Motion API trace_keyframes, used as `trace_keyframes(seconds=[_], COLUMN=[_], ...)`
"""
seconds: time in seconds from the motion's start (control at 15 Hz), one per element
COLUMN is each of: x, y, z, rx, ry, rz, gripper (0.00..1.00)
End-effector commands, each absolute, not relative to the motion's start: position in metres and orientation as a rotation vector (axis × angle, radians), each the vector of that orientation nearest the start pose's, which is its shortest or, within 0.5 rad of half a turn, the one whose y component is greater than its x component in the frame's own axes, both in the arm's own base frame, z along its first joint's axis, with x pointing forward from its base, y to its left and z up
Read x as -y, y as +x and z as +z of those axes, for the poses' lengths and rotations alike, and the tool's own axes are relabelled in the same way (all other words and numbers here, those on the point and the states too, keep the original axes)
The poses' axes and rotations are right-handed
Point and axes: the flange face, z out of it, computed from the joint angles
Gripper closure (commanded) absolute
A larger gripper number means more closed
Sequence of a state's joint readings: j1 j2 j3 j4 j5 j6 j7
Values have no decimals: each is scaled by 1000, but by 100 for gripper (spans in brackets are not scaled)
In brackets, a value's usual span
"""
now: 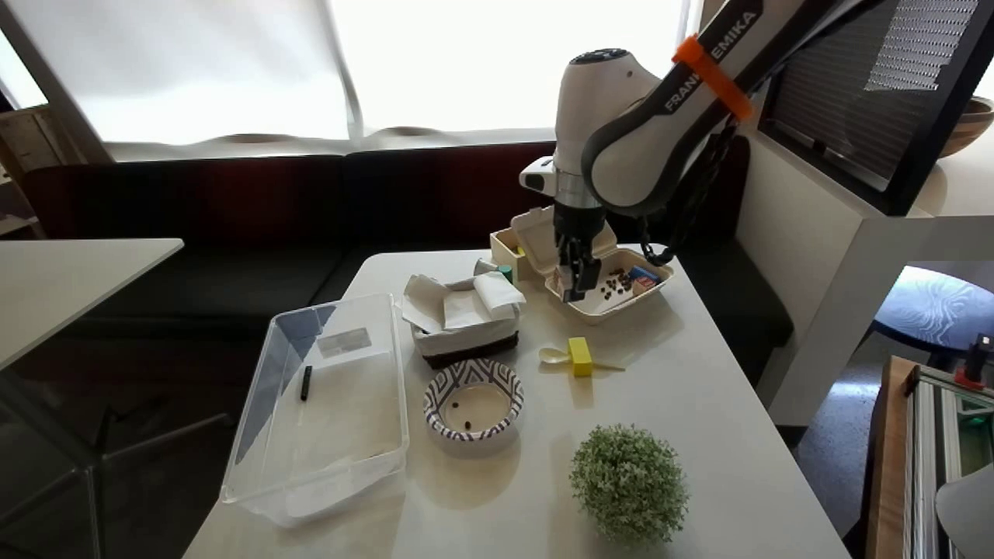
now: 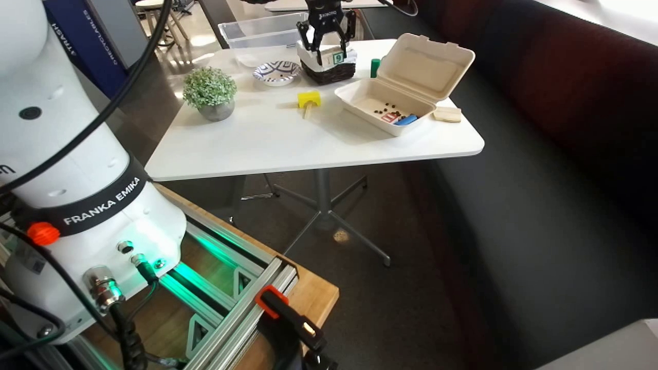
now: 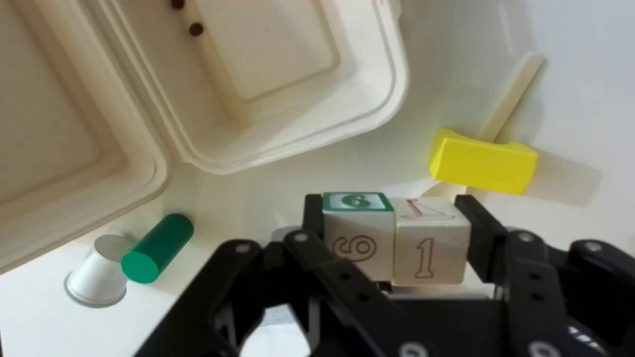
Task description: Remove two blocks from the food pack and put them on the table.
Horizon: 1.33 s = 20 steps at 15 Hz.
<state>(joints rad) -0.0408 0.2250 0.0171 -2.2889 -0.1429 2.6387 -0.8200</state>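
My gripper point(image 3: 392, 223) is shut on two wooden blocks held side by side, a green-edged block point(image 3: 358, 243) and a plain-edged block point(image 3: 432, 248). They also show between the fingers in an exterior view point(image 2: 333, 56). The gripper holds them up off the white table point(image 1: 683, 380), beside the near corner of the food pack point(image 3: 297, 144). The beige food pack stands open, its lid point(image 2: 429, 67) tilted back. Inside lie a red-and-white block point(image 2: 390, 117), a blue piece point(image 2: 406, 120) and several dark beans point(image 2: 388, 109).
A yellow block point(image 1: 580, 357) lies across a pale spoon point(image 1: 553, 355). A paper-lined basket point(image 2: 331, 76), patterned bowl point(image 1: 474, 404), clear bin point(image 1: 326, 419) and potted plant point(image 1: 629, 485) stand on the table. A green cylinder point(image 3: 158, 248) and white cup point(image 3: 99, 272) are near the lid.
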Motion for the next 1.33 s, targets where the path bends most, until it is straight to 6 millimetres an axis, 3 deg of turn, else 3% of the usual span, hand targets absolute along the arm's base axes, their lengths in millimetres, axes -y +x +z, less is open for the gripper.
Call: trace_keyframes(seconds=[0.0, 0.47, 0.87, 0.93, 1.0, 1.27], x=[9, 9, 18, 18, 20, 19], y=[575, 614, 636, 638, 639, 639], z=[234, 189, 175, 174, 176, 202], rx=[1578, 1704, 1693, 1683, 1672, 1604], ry=[-2816, -2705, -2692, -2693, -2704, -2717], rz=[-211, -222, -221, -221, -217, -233], gripper=[59, 59, 59, 51, 9, 0])
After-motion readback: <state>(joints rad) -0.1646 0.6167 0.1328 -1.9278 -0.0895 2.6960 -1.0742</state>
